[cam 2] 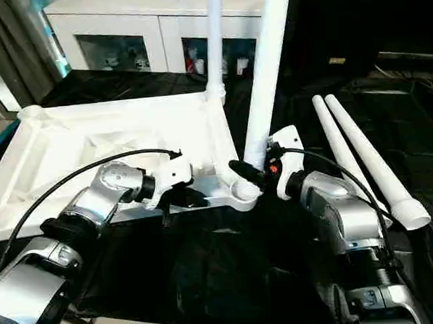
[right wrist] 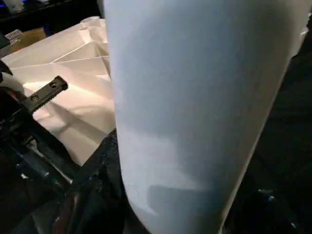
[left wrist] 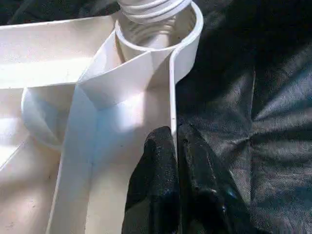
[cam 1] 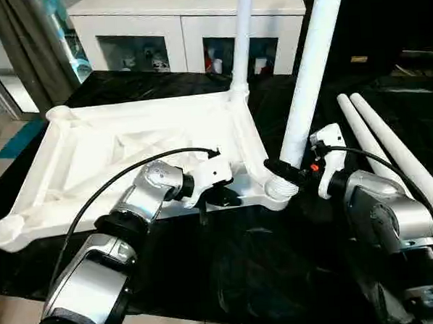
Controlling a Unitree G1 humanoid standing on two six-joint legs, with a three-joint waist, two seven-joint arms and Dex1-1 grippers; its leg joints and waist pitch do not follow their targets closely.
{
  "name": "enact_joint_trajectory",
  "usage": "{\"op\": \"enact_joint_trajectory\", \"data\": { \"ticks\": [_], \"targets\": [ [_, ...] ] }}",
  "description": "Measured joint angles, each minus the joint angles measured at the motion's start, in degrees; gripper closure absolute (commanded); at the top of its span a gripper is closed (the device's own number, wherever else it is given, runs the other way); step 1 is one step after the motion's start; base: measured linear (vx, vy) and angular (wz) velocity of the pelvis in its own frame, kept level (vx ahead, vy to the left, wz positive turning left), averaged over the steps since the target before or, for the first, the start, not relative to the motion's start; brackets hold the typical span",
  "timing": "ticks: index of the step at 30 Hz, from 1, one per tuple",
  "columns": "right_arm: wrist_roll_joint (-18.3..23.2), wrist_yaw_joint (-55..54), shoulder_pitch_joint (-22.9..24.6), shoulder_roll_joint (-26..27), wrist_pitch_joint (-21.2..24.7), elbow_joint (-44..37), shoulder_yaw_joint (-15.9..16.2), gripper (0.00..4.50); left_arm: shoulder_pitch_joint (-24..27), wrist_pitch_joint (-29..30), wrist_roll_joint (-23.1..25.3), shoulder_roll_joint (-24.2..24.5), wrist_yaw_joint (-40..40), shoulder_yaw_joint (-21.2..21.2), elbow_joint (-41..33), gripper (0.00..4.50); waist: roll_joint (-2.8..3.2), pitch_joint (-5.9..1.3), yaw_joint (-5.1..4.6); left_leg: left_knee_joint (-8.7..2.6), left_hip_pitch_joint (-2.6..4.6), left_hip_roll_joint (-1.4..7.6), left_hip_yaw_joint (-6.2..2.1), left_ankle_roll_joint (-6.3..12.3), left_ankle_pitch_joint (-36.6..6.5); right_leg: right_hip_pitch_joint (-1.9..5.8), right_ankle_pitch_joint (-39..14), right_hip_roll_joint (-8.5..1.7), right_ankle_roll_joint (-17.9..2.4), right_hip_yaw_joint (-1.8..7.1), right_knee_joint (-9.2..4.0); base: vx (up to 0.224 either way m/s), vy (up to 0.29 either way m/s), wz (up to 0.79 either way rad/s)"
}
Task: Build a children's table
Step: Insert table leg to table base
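The children's table lies top-down on the black-draped bench, ribbed underside up; one leg stands in the far corner socket at about 1 o'clock from the top's centre; a second leg stands, leaning slightly, in the near socket at about 4 o'clock, thread still showing at its foot; two loose legs lie at 3 o'clock, well apart from the top. My left gripper is pressed together on the thin rim wall just beside that socket, bracing the top; my right gripper clasps the second leg low down. Step in hand, I judge: screwing in leg two. Next: turn the leg further while holding it upright, the rim kept pinned.
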Motion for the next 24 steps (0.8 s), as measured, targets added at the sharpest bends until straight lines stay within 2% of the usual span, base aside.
{"op": "enact_joint_trajectory", "data": {
  "ticks": [3,9,13,20,24],
  "targets": [
    [-0.28,1.49,-0.3,-0.01,0.08,0.41,1.86,2.55,0.01,0.05,0.14,0.2,-0.01,-0.3,-0.22,4.5,-0.21,-0.06,-0.05,0.0,0.04,0.03,0.0,-0.01,0.0,0.01,0.0,0.01,0.0,-0.01,0.03,0.0,0.0,0.0],
    [-0.9,3.2,-1.49,0.08,1.09,1.52,3.16,2.55,0.41,0.58,0.19,0.94,-1.1,-1.07,-1.83,4.5,-0.46,-0.04,0.32,0.0,0.02,0.02,0.01,-0.01,0.0,0.01,0.0,0.01,0.0,0.0,0.03,0.0,0.0,0.0],
    [-1.36,3.63,-2.1,0.13,-0.06,3.25,3.32,2.55,0.79,1.01,0.21,1.16,-1.31,-1.19,-2.74,4.5,-0.57,-0.06,0.41,0.02,0.02,0.02,0.01,-0.01,0.0,0.01,0.01,0.01,-0.01,0.01,0.03,0.0,0.0,0.0],
    [-1.22,4.01,-3.65,0.96,-0.73,6.21,3.42,2.55,0.93,1.79,0.25,1.79,-1.16,-1.49,-3.4,4.5,-0.63,-0.08,-0.12,0.09,0.06,0.03,0.01,-0.02,0.0,0.01,0.05,0.01,-0.08,0.02,0.11,0.0,0.0,0.0],
    [-0.47,4.5,-3.43,1.76,-1.21,7.33,2.04,2.55,1.02,1.96,0.27,1.93,-1.16,-1.62,-3.78,4.5,-0.63,-0.08,-0.19,0.09,0.06,0.03,0.01,-0.03,0.0,0.01,0.05,0.01,-0.08,0.02,0.12,0.0,0.0,0.0]
  ]
}}
